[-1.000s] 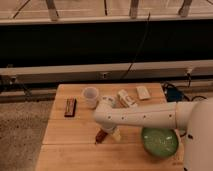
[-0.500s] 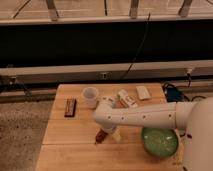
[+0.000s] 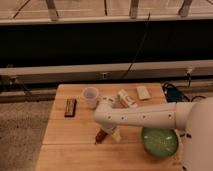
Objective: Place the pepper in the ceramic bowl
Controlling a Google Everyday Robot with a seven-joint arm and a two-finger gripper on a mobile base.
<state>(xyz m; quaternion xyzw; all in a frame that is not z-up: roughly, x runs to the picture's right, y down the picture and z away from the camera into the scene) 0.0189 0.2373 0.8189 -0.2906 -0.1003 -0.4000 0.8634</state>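
The pepper point(image 3: 100, 136) is a small dark red shape lying on the wooden table point(image 3: 65, 150), left of centre near the front. My gripper point(image 3: 106, 134) is at the end of the white arm point(image 3: 145, 116), right at the pepper and touching or just above it. The ceramic bowl point(image 3: 160, 142), green and glossy, stands at the front right of the table, to the right of the gripper. It holds nothing that I can see.
A small white cup point(image 3: 90, 96) and a dark rectangular bar point(image 3: 70, 107) sit at the back left. Pale packets point(image 3: 127, 98) and a small white block point(image 3: 144, 92) lie at the back. A blue object point(image 3: 175, 94) is at the table's right edge.
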